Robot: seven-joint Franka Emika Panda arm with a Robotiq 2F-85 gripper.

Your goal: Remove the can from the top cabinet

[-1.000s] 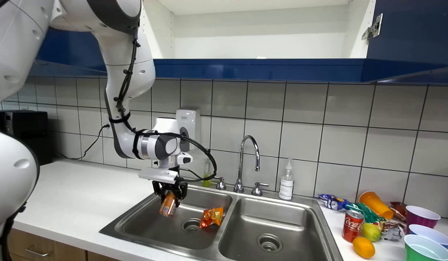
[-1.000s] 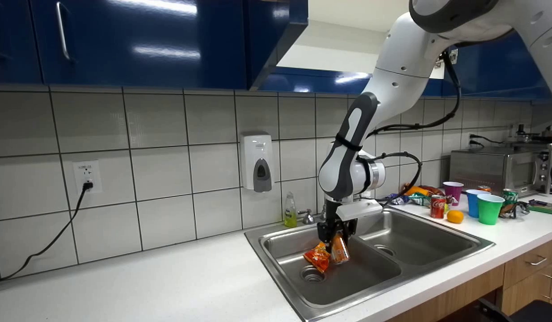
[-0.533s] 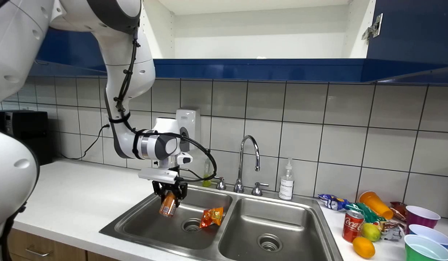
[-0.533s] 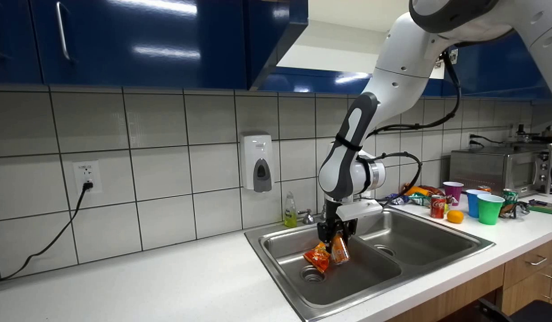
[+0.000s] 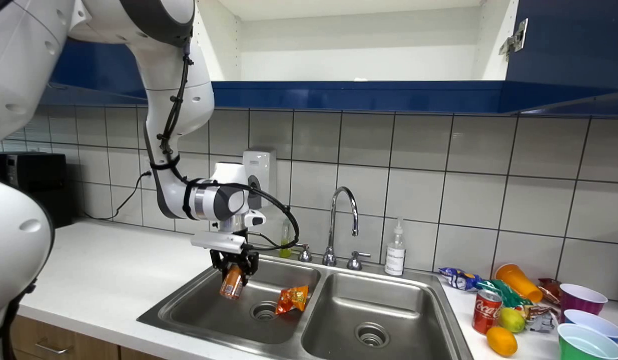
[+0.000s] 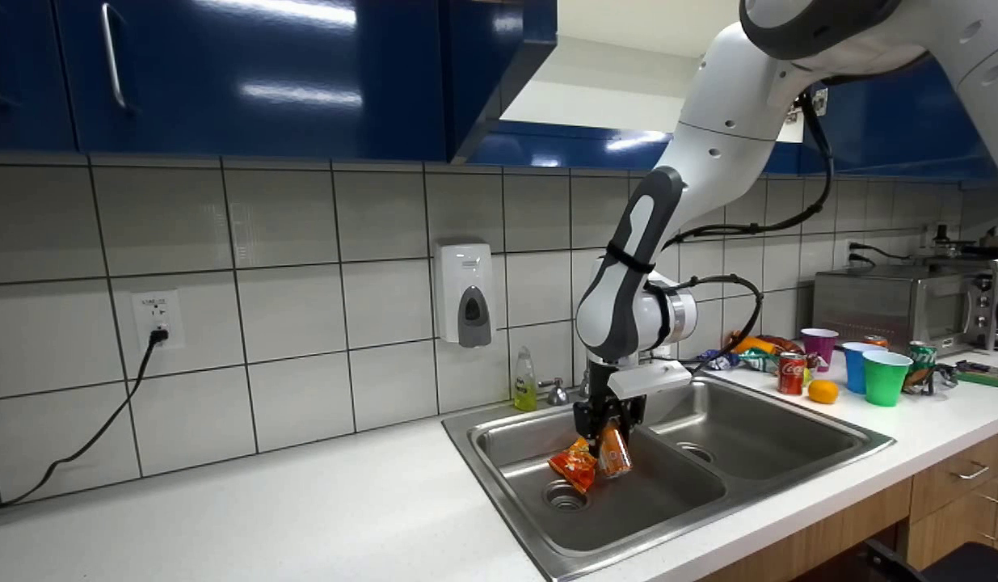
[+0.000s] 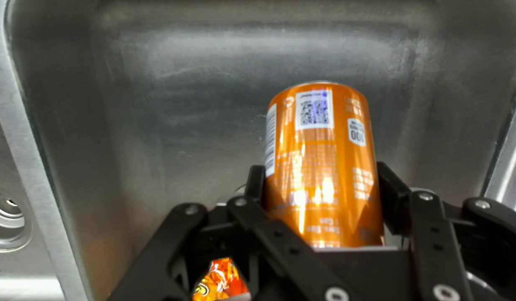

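Note:
The orange can (image 5: 231, 285) is held tilted in my gripper (image 5: 234, 270), over the sink basin that holds an orange-red snack bag. It also shows in an exterior view (image 6: 615, 453) and fills the middle of the wrist view (image 7: 320, 142). Both black fingers (image 7: 320, 179) press on the can's sides; its near end is hidden behind the gripper. I cannot tell whether the can's lower end touches the basin. The top cabinet (image 5: 359, 95), dark blue with a white interior, stands open above the sink in both exterior views (image 6: 579, 141). No can shows in the visible part of its interior.
The snack bag (image 5: 291, 299) lies by the drain, close to the can. The steel sink (image 5: 451, 320) has a faucet (image 5: 333, 225) and a soap bottle (image 5: 395, 252) behind. A red can (image 5: 487, 311), fruit, bags and cups (image 5: 589, 345) crowd the counter beside it.

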